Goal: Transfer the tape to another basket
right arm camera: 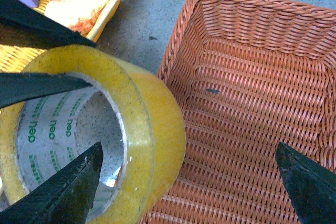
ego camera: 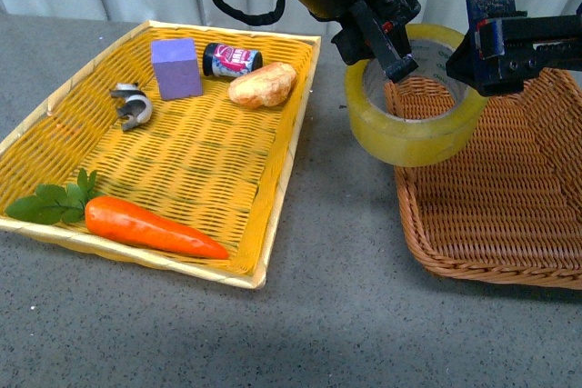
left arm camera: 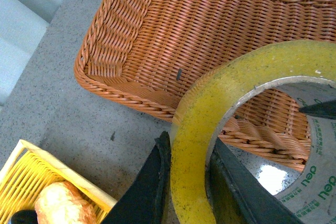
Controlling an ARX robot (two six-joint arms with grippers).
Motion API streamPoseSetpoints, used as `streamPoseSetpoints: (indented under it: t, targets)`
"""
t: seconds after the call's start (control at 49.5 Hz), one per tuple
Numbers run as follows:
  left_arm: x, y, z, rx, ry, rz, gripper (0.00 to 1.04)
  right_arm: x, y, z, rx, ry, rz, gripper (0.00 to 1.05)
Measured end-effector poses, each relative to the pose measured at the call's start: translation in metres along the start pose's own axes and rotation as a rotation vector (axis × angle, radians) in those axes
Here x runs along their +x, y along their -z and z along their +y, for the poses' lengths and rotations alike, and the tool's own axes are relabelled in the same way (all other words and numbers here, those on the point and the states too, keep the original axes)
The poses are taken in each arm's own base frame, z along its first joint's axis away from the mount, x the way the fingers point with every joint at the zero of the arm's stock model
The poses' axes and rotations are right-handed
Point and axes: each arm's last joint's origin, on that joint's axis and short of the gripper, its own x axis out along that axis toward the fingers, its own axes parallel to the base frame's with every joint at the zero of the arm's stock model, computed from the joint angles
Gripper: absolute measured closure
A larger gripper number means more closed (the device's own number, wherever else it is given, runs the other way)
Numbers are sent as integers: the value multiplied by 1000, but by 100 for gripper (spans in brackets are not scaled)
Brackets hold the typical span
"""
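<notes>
Far left: yellow basket [ego camera: 55,111] noted on the grey table [ego camera: 346,315], with a carrot [ego camera: 150,226], metal clip [ego camera: 134,104], purple block [ego camera: 175,68], small jar [ego camera: 231,59] and a bread-like lump [ego camera: 262,84] in it. None of these is touched.

Centre: the tape [ego camera: 414,120] is held clear of the table by the left gripper [ego camera: 386,50]. The gripper is closed across the roll's wall, one finger outside and one inside the core; this is plainest in the left wrist view. The roll is carried nearly flat, hole axis close to upright, tipped slightly toward the camera. It hangs astride the left rim of the basket [ego camera: 509,252], at the far corner: part over bare table, part over wicker.

Right: the right gripper [right arm camera: 189,148] is spread wide, nothing gripped. One finger is seen over the core, the other well out over the basket floor, so the roll's right-hand wall appears to lie between them. Contact cannot be told.

Judgement: the basket floor lies to the right of the roll and below it. A short carry rightward is called for before release, or the roll may land on the rim and tip outward. Both arms are at the roll; only the left one bears it.
</notes>
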Motion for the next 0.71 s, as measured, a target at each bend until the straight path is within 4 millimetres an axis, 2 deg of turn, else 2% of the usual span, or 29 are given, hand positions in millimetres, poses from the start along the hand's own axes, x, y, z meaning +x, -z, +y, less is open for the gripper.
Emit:
streamPoseSetpoints:
  t: [0.202, 0.364, 0.526, 0.708]
  targets:
    - [0, 0, 0, 0, -3, 3, 88, 7, -1, -3, 24, -4, 30, 35]
    - [0, 0, 0, 0, -11, 10, 89, 16, -1, 1, 21, -28, 48, 65]
    - [0, 1, 0, -17, -7, 8, 89, 21, -2, 2, 53, -34, 64, 88]
    - [2, 0, 0, 1, -51, 11, 89, 23, 0, 2, 67, -31, 71, 90]
